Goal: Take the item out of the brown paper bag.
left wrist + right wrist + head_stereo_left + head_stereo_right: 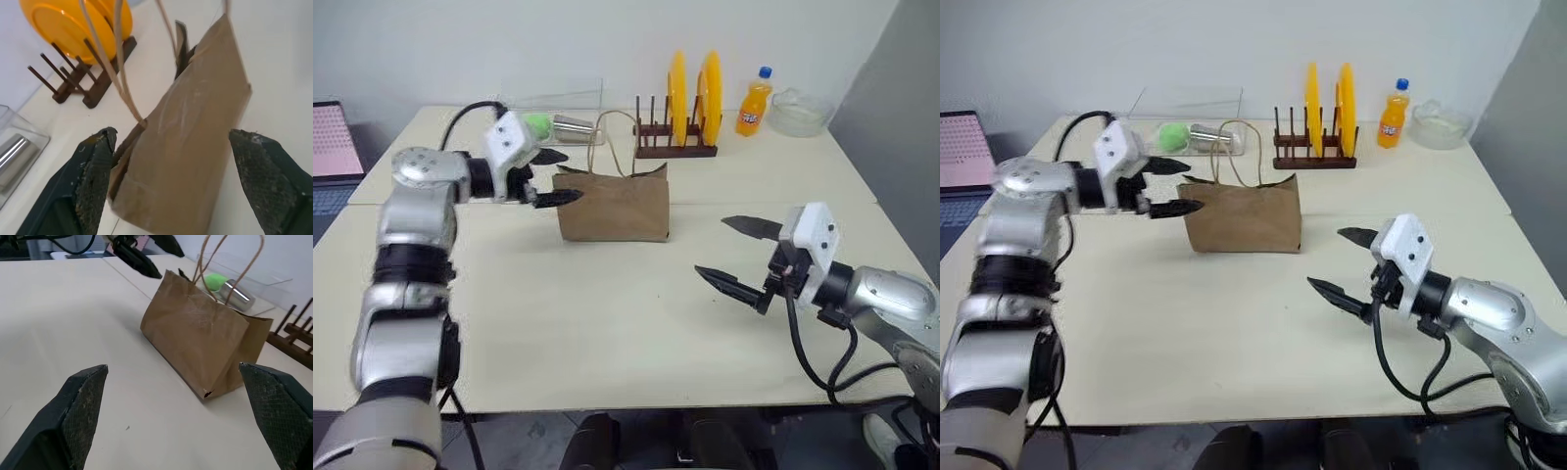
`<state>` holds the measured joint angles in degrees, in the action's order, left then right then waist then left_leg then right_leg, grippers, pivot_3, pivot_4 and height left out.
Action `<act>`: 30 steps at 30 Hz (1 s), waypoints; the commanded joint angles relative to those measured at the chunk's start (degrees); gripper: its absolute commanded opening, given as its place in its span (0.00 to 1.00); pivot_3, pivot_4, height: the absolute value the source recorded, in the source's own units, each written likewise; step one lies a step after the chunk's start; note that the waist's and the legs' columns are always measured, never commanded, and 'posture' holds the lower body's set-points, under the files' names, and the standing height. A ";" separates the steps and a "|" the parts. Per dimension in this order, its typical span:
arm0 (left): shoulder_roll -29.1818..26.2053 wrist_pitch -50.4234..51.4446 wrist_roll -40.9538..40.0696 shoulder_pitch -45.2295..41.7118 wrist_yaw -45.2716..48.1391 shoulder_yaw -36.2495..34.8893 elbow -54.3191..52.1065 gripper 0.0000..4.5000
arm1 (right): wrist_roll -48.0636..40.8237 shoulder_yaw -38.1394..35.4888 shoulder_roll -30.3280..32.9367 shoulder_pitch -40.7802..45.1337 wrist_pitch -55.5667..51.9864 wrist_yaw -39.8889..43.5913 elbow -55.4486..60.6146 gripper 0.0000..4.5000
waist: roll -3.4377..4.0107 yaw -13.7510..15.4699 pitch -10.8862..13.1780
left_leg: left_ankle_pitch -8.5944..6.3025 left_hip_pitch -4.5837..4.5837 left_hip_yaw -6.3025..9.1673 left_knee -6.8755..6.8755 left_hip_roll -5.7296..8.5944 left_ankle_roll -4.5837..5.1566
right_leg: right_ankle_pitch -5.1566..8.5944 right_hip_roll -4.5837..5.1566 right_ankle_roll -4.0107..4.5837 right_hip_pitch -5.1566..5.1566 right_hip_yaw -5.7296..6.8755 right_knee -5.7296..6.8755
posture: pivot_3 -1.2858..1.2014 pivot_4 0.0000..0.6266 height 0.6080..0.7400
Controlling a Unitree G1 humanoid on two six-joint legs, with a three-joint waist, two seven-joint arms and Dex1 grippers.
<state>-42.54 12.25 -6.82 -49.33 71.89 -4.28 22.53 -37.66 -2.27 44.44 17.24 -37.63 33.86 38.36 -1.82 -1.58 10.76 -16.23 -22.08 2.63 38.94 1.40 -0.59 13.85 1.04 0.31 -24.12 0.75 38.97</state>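
Holding our left gripper (553, 177) wide open and empty beside the left end of the creased brown kraft paper bag (613, 207), we are seeing that bag standing upright mid-table with its tan cord handles up; we cannot see the item; our right gripper (737, 255) is hovering open and empty, well apart

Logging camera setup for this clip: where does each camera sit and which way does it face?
Head stereo pair: looks forward and down over the cream table at the creased brown paper bag; both arms show.
Left wrist: looks along the open left end effector at the bag's end.
Right wrist: looks along the open right end effector across the table.
All views share the bag.
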 commanded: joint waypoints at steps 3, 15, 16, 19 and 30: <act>-2.63 16.90 -12.22 14.40 -5.53 -9.23 -29.74 0.87 | 9.28 6.70 -3.77 13.67 8.07 4.66 -13.77 0.72 | 0.00 -0.27 0.00 | 0.00 0.13 0.00 -0.03 -0.01 0.00 | 0.01 -0.02 -0.01 0.05 -0.03 0.00 | 0.52 0.24 1.00; -1.35 35.88 -24.16 38.15 -22.90 -25.02 -57.52 0.87 | 32.35 19.26 -19.74 49.96 31.54 10.70 -68.21 0.01 | 0.03 -0.06 0.02 | 0.01 0.17 0.02 -0.05 -0.03 -0.03 | -0.03 -0.02 0.05 0.05 -0.03 0.00 | 0.52 0.24 1.00; -0.58 36.33 -25.21 39.97 -23.83 -25.40 -59.16 0.87 | 34.99 20.31 -21.47 53.37 34.87 9.77 -75.09 0.01 | 0.04 -0.07 0.03 | 0.01 0.21 -0.09 -0.06 -0.03 -0.03 | -0.05 -0.02 0.09 0.03 -0.10 0.00 | 0.52 0.24 1.00; 0.76 36.75 -27.68 43.99 -25.53 -25.19 -62.83 0.87 | 40.97 22.58 -25.54 60.54 42.49 7.89 -90.70 0.01 | 0.04 -0.05 0.02 | 0.02 0.19 -0.08 -0.10 -0.02 -0.06 | -0.06 -0.01 0.13 0.01 -0.09 -0.01 | 0.52 0.24 1.00; -1.19 33.83 -29.71 49.86 -26.79 -20.70 -65.22 0.87 | 58.13 28.47 -33.20 69.52 49.46 -3.37 -114.48 0.01 | 0.07 -0.06 0.04 | 0.12 0.19 -0.05 -0.20 -0.01 -0.26 | 0.04 0.01 0.36 -0.01 -0.09 -0.01 | 0.52 0.24 1.00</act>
<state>-42.83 47.87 -36.83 0.24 45.07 -25.09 -40.94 19.36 26.21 11.17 84.90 10.83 30.47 -76.07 -1.75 -1.64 10.80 -16.11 -21.89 2.57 38.74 1.39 -0.85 13.90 1.04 0.67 -24.14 0.67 38.96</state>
